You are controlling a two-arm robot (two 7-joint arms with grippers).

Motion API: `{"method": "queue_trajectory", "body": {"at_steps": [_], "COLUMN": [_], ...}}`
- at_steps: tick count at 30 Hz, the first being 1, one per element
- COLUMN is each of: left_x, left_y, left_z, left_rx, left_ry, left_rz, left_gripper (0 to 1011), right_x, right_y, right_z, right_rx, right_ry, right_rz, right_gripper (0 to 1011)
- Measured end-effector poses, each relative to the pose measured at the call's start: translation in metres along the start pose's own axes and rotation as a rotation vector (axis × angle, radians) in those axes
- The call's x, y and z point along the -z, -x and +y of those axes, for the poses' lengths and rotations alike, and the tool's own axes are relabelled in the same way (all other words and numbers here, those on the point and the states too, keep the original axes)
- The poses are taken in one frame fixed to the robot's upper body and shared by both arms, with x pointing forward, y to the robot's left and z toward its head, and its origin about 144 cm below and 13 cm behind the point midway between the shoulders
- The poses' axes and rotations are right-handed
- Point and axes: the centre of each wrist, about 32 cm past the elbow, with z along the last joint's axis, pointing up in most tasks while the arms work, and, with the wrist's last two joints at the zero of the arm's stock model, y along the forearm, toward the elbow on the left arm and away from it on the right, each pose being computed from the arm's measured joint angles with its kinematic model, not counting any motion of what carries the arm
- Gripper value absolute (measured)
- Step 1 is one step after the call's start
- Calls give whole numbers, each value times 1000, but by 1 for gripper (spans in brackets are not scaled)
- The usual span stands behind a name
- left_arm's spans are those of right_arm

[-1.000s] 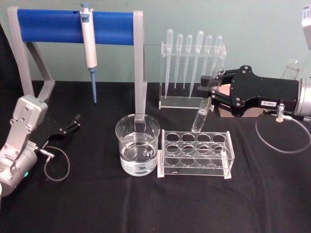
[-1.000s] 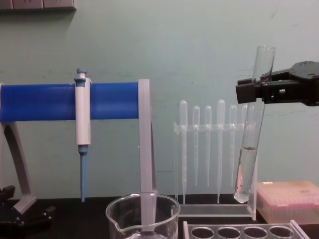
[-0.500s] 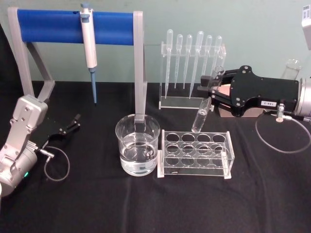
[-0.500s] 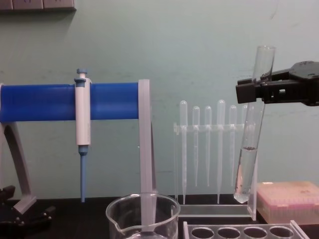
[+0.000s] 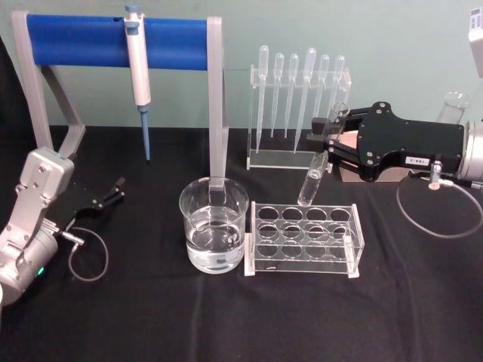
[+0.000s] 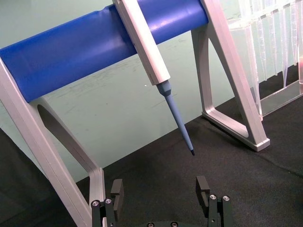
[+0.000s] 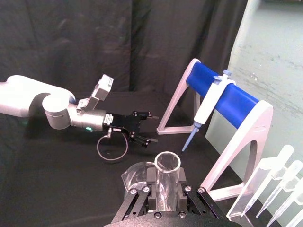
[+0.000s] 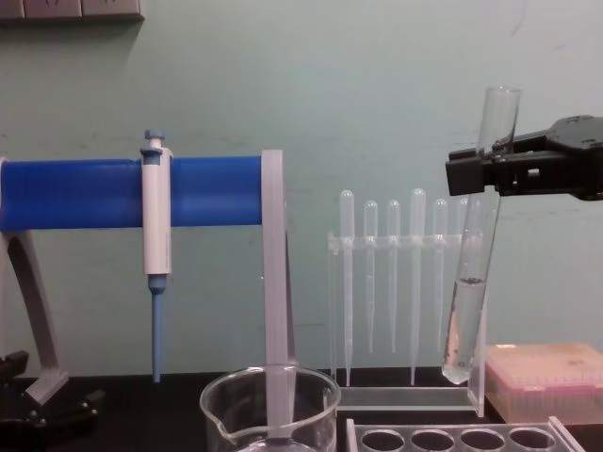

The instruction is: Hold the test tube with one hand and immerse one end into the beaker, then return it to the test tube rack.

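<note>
Over tabletop (image 5: 226, 317), right gripper's (image 5: 330, 139) jaws clamp test tube (image 5: 312, 181) near-upright, rim up; left gripper (image 5: 115, 190) rests agape.

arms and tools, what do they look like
Left arm: rounded silver-grey links, a small green light, a black two-fingered left tool and a thin grey cable loop. Right tool: flat, angular black body with screws and a white label, on a silver wrist, with its own looped cable.
</note>
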Motion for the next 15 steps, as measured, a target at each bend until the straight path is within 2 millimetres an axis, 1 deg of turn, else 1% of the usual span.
{"method": "queue_trajectory", "body": {"at_steps": [15], "left_x": [0], "left_y": [0], "left_z": [0], "left_rx": [0], "left_ry": [0], "left_rz": [0], "left_gripper": [1000], "right_x": [0], "right_y": [0], "right_z": [0], "right_rx": [0], "right_ry": [0], "right_rz": [0], "right_gripper": [238]}}
